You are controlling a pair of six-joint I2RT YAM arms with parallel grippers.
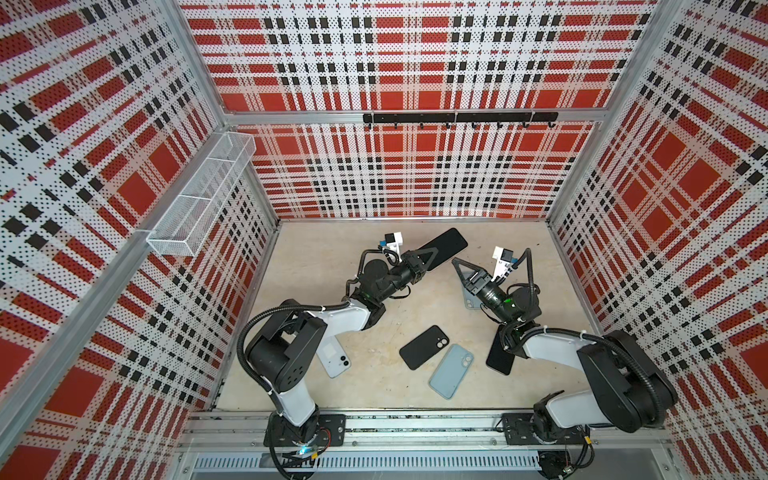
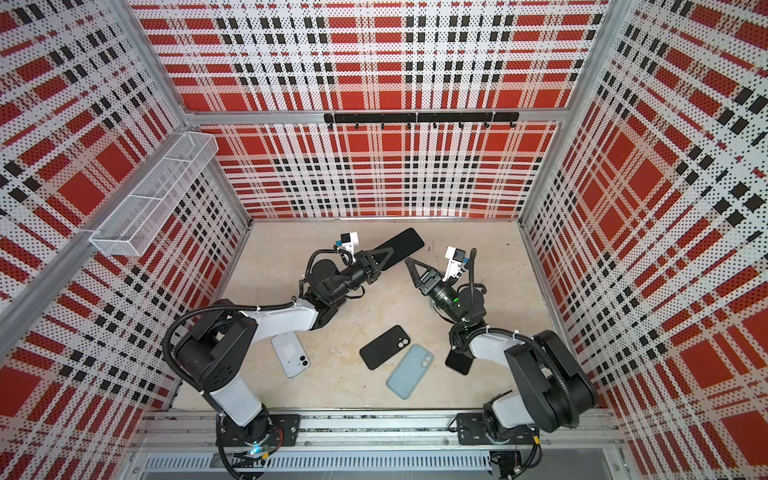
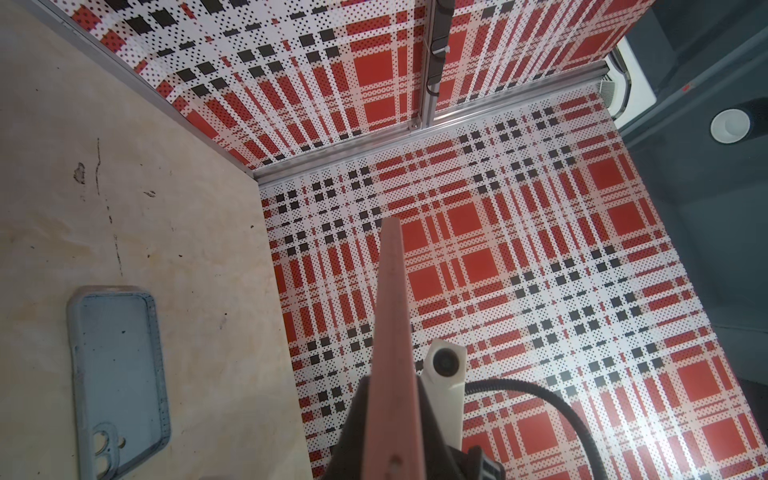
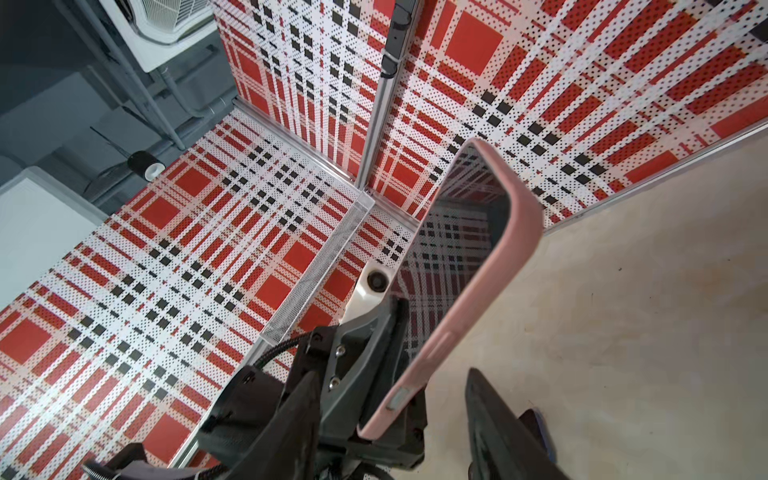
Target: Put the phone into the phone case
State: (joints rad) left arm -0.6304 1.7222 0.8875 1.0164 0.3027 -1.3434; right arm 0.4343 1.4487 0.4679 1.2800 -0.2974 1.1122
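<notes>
Currently the left gripper (image 1: 432,252) clamps the pink-cased phone (image 1: 451,243) above the table (image 1: 328,257), apparently presenting it to the right gripper (image 1: 462,268), whose jaws stand apart, empty.

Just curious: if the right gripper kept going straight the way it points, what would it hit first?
Probably the pink-edged phone that the left gripper grips. The right gripper, jaws open, aims at the phone's near end, though depth is hard to judge.
</notes>
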